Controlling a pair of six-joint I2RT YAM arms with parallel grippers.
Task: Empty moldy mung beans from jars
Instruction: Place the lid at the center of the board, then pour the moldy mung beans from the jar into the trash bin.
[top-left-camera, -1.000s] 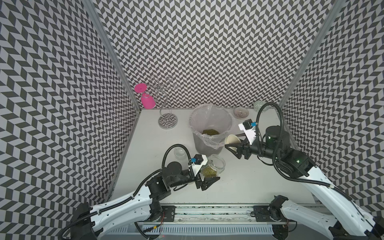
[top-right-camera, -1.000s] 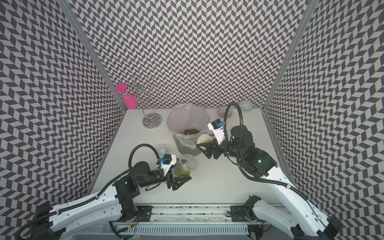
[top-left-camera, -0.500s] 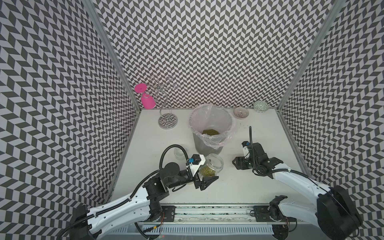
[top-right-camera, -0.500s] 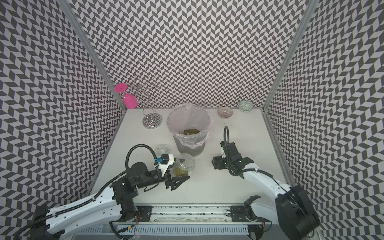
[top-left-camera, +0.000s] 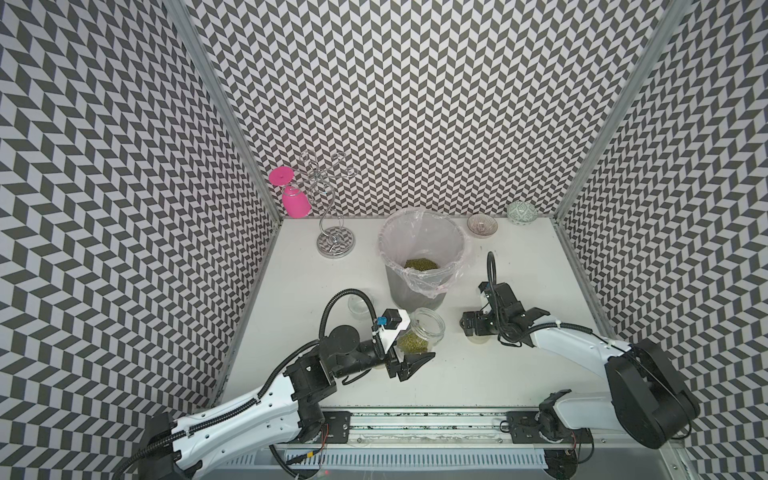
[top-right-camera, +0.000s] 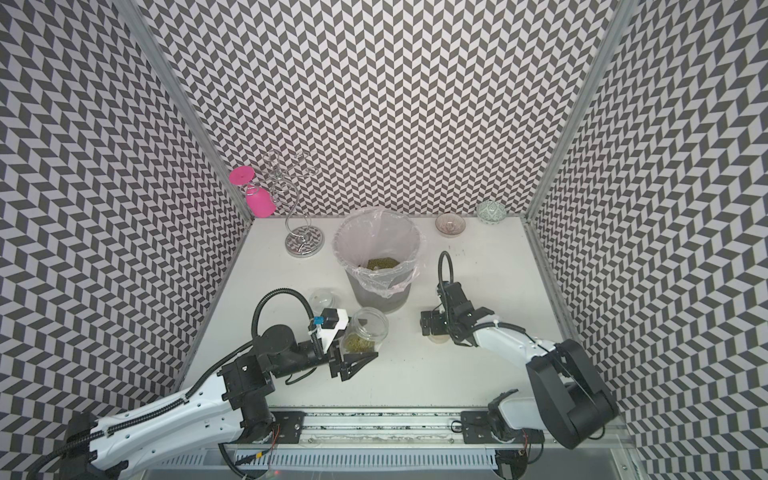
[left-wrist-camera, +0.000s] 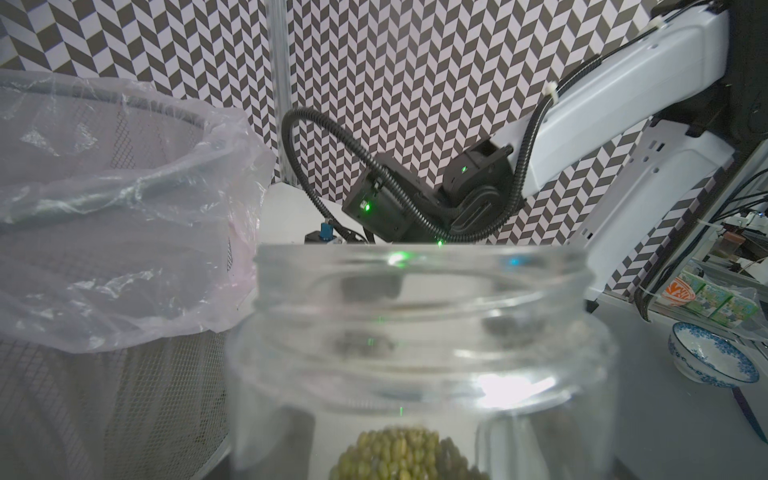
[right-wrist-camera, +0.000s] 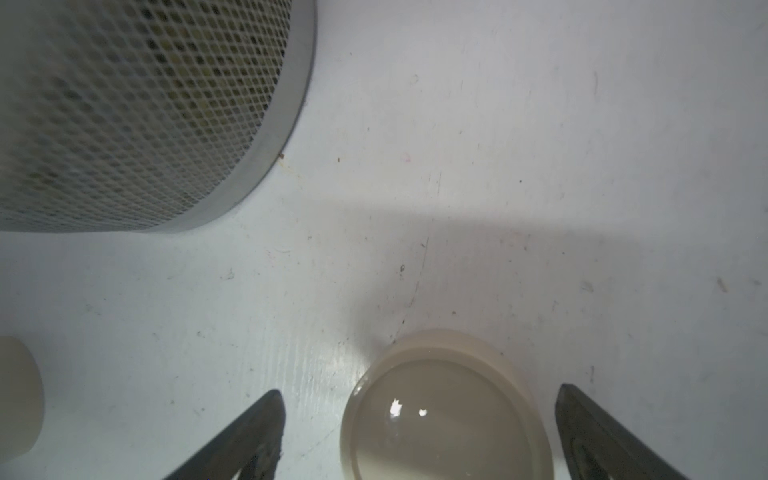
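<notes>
In both top views, a tilted jar (top-left-camera: 427, 329) of mung beans (top-left-camera: 412, 342) is clamped in the left pincer (top-left-camera: 414, 351), with the bin (top-left-camera: 409, 296) just beyond its tips. In the left wrist view, the jar (left-wrist-camera: 419, 332) is seen lidless. In the right wrist view, the right pincer (right-wrist-camera: 419, 392) is spread wide and empty, and a lid (right-wrist-camera: 444, 419) lies untouched between its jaws.

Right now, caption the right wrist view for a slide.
Open right tool straddles the lid on the table, beside the bin.

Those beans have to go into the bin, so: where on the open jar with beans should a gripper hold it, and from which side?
Grip the jar across its round glass body, below the threaded neck, coming in level from the side away from the bin. That leaves the lidless mouth free to tip toward it. The left gripper holds it this way.
</notes>
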